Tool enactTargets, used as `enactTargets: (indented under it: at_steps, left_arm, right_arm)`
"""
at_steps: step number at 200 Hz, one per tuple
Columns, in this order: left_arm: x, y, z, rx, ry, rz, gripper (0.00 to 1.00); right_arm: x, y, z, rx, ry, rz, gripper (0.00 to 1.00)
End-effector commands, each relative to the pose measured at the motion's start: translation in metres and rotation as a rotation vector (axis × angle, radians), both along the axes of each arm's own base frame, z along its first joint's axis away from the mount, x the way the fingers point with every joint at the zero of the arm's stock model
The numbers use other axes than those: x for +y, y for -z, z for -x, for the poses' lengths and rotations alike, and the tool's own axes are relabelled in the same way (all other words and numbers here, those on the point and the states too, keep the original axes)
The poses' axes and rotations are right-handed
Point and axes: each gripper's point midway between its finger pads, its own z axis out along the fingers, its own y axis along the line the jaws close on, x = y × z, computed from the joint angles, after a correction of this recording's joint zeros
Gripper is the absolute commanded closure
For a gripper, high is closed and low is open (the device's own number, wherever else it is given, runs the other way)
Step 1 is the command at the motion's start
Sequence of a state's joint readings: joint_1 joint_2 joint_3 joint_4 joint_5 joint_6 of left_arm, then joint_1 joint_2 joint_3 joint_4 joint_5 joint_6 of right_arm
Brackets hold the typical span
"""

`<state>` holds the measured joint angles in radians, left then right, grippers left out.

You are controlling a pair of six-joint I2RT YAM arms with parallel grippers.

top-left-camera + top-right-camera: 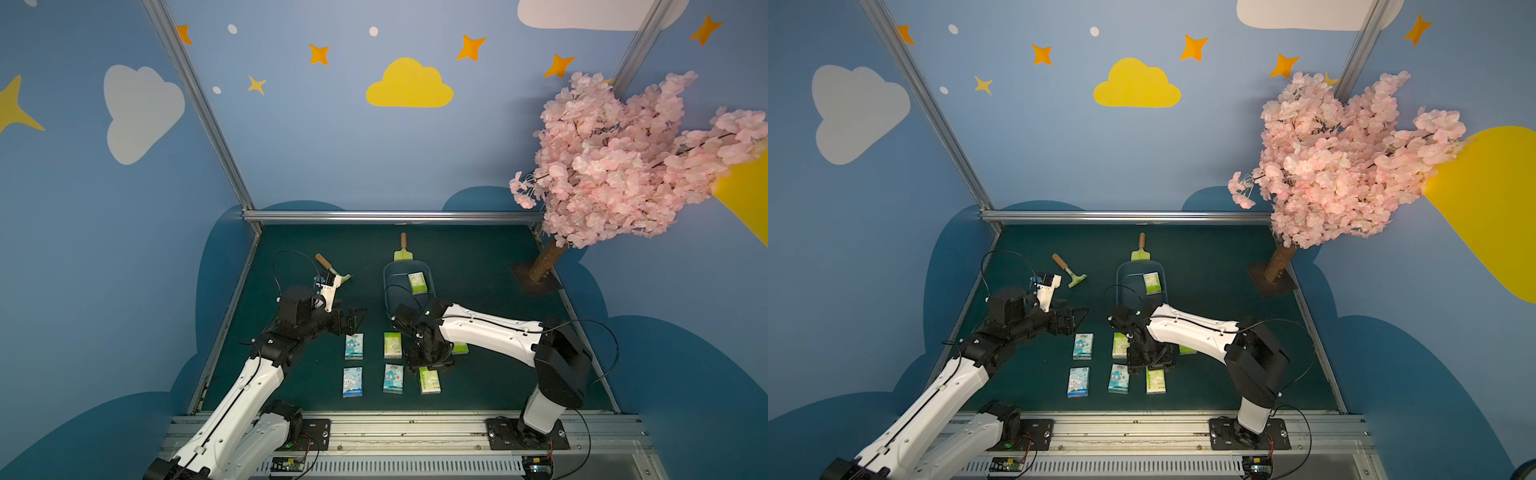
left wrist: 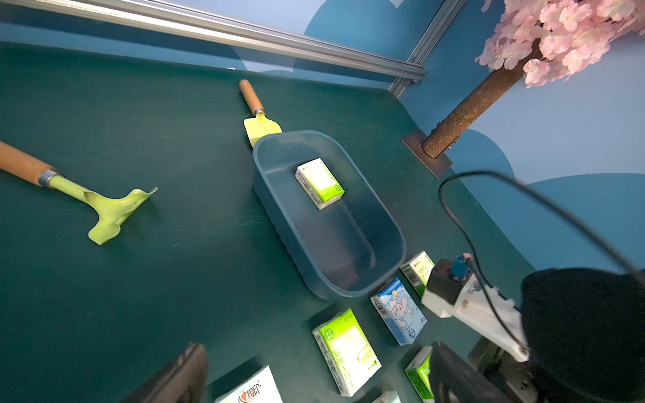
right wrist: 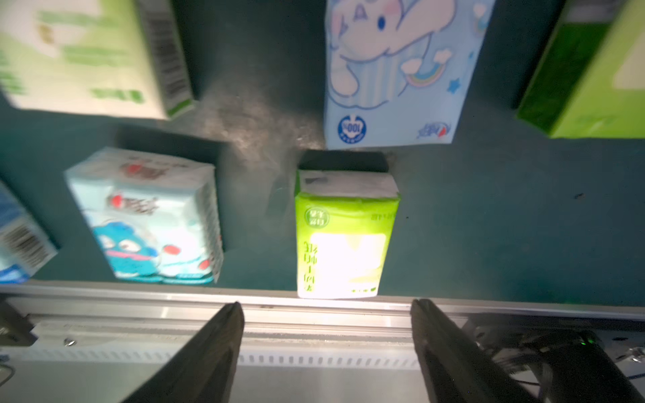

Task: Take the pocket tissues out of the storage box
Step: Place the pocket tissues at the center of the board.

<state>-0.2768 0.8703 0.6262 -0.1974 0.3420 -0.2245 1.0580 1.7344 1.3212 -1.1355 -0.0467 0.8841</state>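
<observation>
The storage box (image 1: 397, 270) is set lengthwise at the middle of the bench (image 1: 490, 266). One pale green pack of the pocket tissues (image 2: 319, 183) is seen lying flat in its far half, while the near half of its floor is open. The far rim is met by the blade of a yellow-green toy trowel (image 2: 260, 120), whose wooden handle is pointed at the far edge. A toy rake (image 2: 104, 209) is laid toward the far left corner. Between the box and the near edge, blue cartoon packets (image 1: 353, 346) and pale green packets (image 1: 392, 345) are laid flat in two rows, and two of them are partly covered by the right arm. The right gripper (image 3: 328, 303) is held over these rows with its jaws spread wide and nothing gripped. One pale green packet is seen just ahead of its fingertips (image 3: 230, 321). The left gripper (image 1: 355, 320) is held beside the near left corner of the box, fully spread and empty. Open green surface is found between the box and the right edge. The bench is bounded by aluminium rails (image 1: 390, 216), an artificial blossom tree (image 1: 623, 158) is fixed at the far right corner, and the blue walls are painted with clouds and stars.
</observation>
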Motion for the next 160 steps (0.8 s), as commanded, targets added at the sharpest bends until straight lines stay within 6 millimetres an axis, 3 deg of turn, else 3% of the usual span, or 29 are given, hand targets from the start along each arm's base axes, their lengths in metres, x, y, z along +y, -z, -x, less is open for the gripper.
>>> enactTargets:
  at_steps: [1,67,124,160]
  left_arm:
    - [0.003,0.0,-0.001,-0.014,-0.008,-0.017,0.0]
    - [0.006,-0.003,-0.004,-0.046,-0.032,-0.014,0.0]
    - [0.009,0.0,-0.003,-0.044,-0.039,-0.028,0.0]
    - [0.009,0.0,-0.001,-0.042,-0.039,-0.023,0.0]
  right_arm:
    - [-0.015,-0.031,-0.018,-0.06,-0.014,0.022,0.18]
    - [-0.001,-0.078,-0.117,-0.234,-0.068,-0.03,0.17]
    - [0.022,-0.071,-0.191,-0.302,-0.121,-0.005,0.17]
    - [0.024,-0.051,-0.225,-0.307,-0.128,0.017,0.17]
